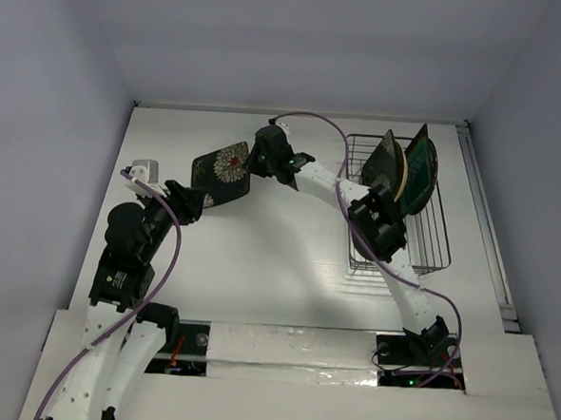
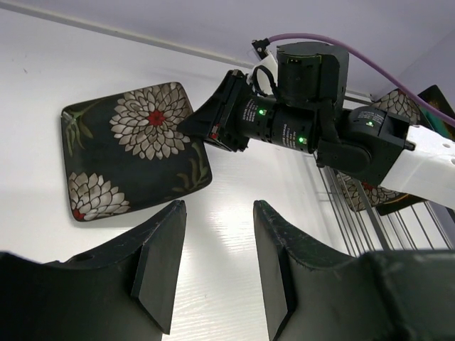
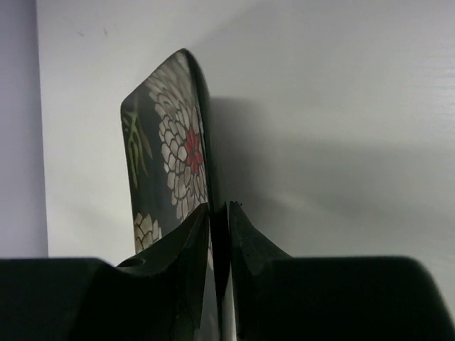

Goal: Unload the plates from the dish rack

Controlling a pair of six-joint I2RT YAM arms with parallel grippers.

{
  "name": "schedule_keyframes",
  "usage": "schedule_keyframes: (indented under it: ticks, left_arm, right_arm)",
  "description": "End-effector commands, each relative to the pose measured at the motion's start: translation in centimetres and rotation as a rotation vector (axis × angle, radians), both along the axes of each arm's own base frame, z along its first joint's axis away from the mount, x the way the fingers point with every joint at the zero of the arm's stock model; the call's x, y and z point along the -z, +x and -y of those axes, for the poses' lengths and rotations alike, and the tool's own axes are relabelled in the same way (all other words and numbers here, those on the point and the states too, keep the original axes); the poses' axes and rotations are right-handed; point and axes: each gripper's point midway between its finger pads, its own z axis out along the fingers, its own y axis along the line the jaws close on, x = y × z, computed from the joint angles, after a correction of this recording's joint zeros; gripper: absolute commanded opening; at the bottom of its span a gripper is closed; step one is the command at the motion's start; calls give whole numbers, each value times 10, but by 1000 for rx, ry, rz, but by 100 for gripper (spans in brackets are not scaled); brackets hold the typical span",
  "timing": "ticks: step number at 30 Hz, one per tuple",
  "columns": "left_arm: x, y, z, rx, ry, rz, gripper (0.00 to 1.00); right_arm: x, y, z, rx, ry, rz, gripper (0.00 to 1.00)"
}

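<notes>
The right claw (image 3: 219, 213) is pinched shut on the rim of the black square plate with white flowers (image 3: 170, 163), gripping only a thin strip of its edge so that the decorated face stays free. In the top view this plate (image 1: 221, 173) sits over the table (image 1: 286, 267) well left of the dish rack (image 1: 431, 248), with the right arm stretched across to reach it. Whether its lower edge touches the table cannot be told. The left claw (image 2: 218, 209) is spread wide and holds nothing. It faces the plate's near edge from just beside it, which suggests it is lined up either to receive the plate or to steady it as it is set down. The other plates (image 1: 419, 176) stand upright on edge between the rack's prongs, leaning close together, the teal-centred square one toward the right. By this reading one plate is out and the rest of the unloading lies ahead. The narrow rim grip could let the plate pivot if it is moved sharply.
</notes>
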Motion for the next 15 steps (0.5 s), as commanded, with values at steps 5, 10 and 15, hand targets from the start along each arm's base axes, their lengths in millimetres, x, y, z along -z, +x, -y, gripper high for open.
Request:
schedule_keyframes:
  ticks: [5,10,15]
  left_arm:
    - [-20,1,0,0,-14,60,39]
    - [-20,0,-1,-3,-15,61,39]
    - [-20,0,-1,-5,-14,63,39]
  right_arm:
    - [-59,-2,-29,-43,222,69,37]
    - [-43,-6,-27,-50,204,42,51]
    - [-40,-13,-27,-74,201,22,79]
